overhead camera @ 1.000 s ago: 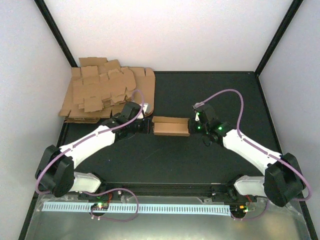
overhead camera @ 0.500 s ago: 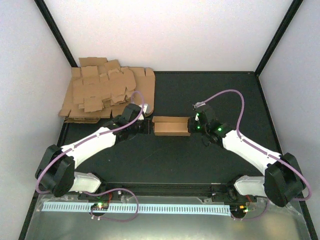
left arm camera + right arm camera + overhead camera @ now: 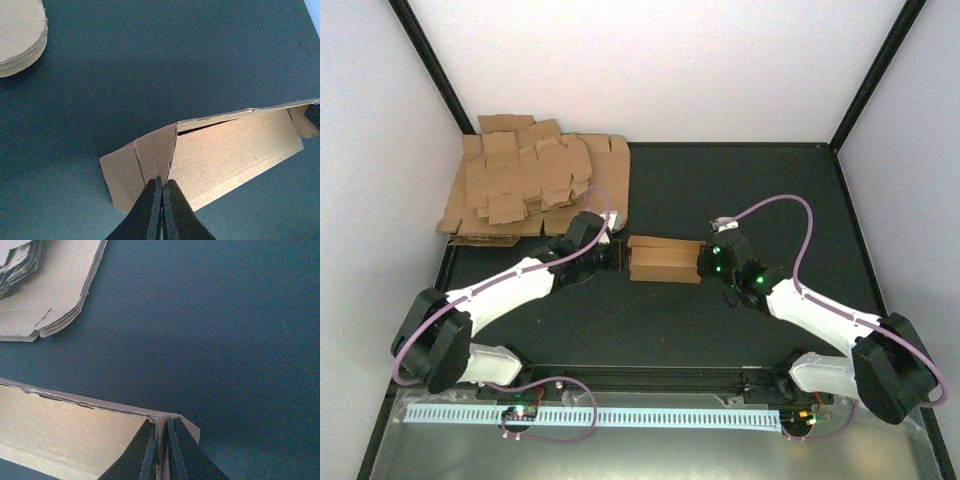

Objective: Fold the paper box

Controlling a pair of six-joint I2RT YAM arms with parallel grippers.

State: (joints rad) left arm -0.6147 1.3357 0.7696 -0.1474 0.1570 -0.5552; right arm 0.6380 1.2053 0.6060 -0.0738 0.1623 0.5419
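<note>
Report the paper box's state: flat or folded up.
Partly folded. The paper box stands as an oblong carton with raised walls, one end flap not closed; the left fingers and right fingers pinch its ends.

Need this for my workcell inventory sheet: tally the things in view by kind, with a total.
paper box, partly folded: 1
pile of flat cardboard sheets: 1
robot arms, the left arm and the right arm: 2
Total: 4
</note>
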